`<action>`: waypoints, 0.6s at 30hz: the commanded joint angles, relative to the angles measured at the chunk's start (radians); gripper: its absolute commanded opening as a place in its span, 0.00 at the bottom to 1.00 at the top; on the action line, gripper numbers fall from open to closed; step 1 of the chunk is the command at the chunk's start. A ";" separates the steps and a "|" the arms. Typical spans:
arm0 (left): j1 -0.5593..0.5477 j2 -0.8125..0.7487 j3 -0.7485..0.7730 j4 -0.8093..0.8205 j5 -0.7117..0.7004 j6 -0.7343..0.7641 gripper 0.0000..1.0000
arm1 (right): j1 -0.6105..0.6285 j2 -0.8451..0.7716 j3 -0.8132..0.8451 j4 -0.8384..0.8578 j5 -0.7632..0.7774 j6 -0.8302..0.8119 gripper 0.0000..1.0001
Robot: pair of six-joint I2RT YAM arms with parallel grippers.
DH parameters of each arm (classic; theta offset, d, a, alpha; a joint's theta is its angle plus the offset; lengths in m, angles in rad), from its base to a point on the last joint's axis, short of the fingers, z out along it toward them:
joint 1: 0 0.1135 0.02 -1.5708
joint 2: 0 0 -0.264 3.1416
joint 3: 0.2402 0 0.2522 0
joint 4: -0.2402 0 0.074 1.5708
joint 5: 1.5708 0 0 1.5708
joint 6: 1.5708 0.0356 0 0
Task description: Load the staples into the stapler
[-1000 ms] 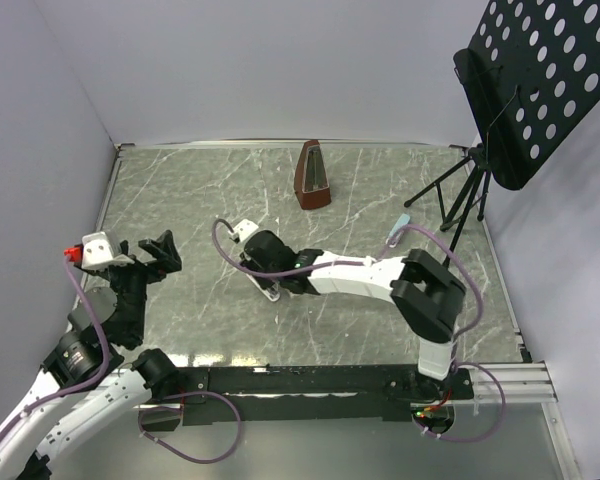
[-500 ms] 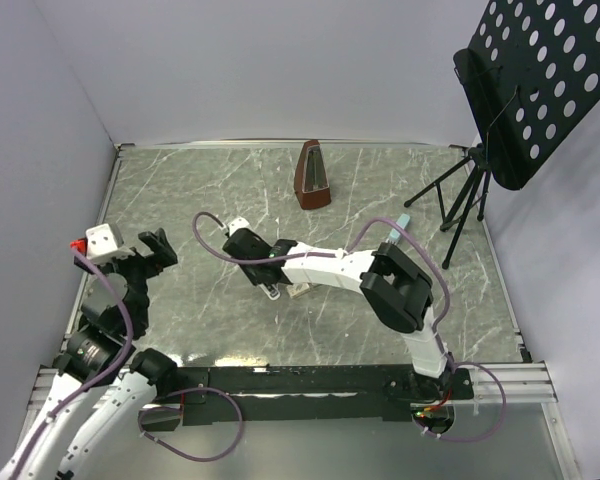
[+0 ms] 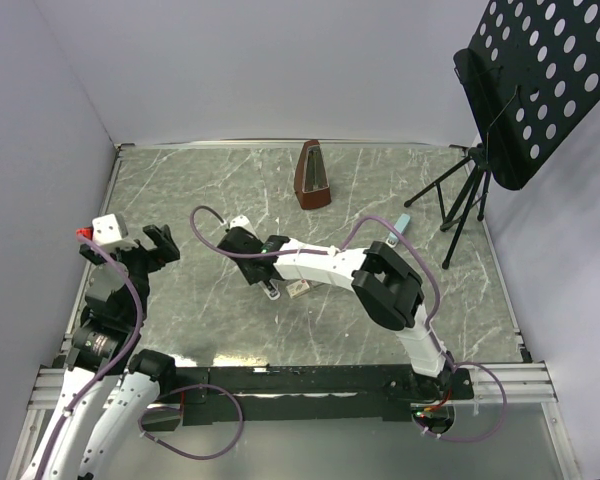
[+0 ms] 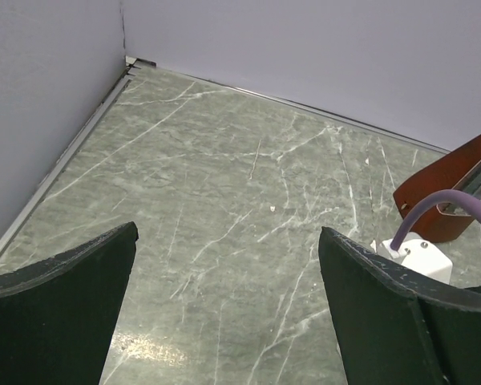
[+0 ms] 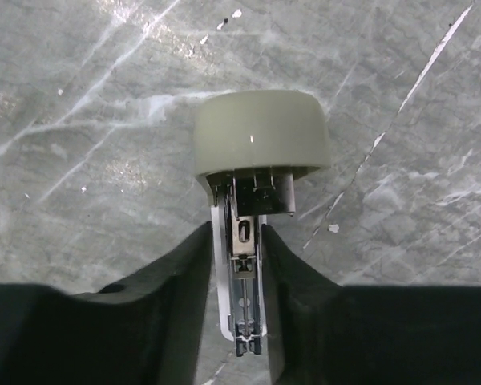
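Right arm has swung in toward the table centre over the last second, elbow folding left. Left arm has shifted right a bit, away from its wall.

Now the right gripper (image 5: 239, 241) straddles the stapler (image 5: 260, 132), one finger each side of the open magazine rail, with the grey-green cap beyond the tips. Jaws are part-way open and the fingers sit right against the rail's sides (can't tell if they actually press on it).

The staples box (image 3: 298, 288) lies on the table (image 3: 200, 190), just beside the stapler on its right in the top view, not held. Metal bits show in the rail, too small to say whether that's the staple strip.

The left gripper (image 4: 227, 241) is spread wide with nothing between its fingers. It hovers over the left of the table, well apart from the stapler.
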 commanded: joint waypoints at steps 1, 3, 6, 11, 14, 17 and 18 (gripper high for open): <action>0.017 0.016 -0.001 0.041 0.049 -0.013 0.99 | 0.002 -0.085 -0.019 0.012 -0.003 0.015 0.43; 0.020 0.017 -0.002 0.042 0.059 -0.013 0.99 | -0.001 -0.125 -0.056 0.028 -0.013 0.017 0.51; 0.027 0.020 -0.001 0.041 0.062 -0.015 0.99 | -0.008 -0.177 -0.109 0.042 -0.033 0.021 0.60; 0.034 0.023 -0.002 0.042 0.072 -0.013 0.99 | -0.012 -0.243 -0.192 0.065 -0.091 0.029 0.64; 0.037 0.025 -0.002 0.039 0.082 -0.013 0.99 | -0.011 -0.246 -0.219 0.063 -0.116 0.040 0.65; 0.039 0.023 -0.004 0.042 0.085 -0.012 0.99 | -0.011 -0.240 -0.246 0.077 -0.115 0.053 0.66; 0.040 0.022 -0.005 0.042 0.086 -0.013 0.99 | -0.011 -0.237 -0.248 0.075 -0.113 0.053 0.66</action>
